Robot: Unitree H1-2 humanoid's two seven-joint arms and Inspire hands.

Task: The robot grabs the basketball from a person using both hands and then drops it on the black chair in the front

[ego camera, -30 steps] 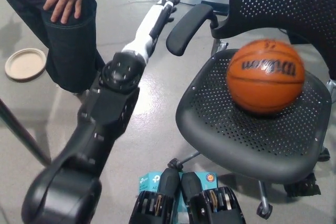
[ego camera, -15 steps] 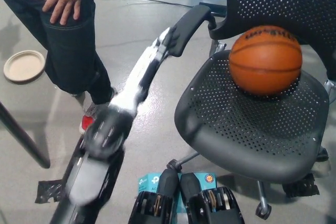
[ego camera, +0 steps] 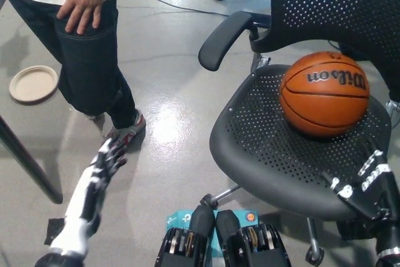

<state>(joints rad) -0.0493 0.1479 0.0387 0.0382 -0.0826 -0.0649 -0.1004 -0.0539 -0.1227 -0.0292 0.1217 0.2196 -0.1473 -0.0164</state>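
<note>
The orange rubber basketball (ego camera: 324,94) sits on the perforated seat of the black mesh office chair (ego camera: 262,148), against the backrest, so I judge the drop done. What counts now is pulling both arms clear without nudging the seat or rolling the ball. My white left hand (ego camera: 103,166) hangs low over the grey floor, fingers (ego camera: 116,152) loosely spread, holding nothing. My black right hand (ego camera: 362,182) hovers at the seat's front edge, fingers apart and empty, near the ball but not touching.

1. A tan round plate (ego camera: 33,84) lies on the grey floor (ego camera: 175,73).
2. A black cable (ego camera: 164,3) runs across the floor.
3. A teal box (ego camera: 175,219) sits at the bottom edge.
</note>
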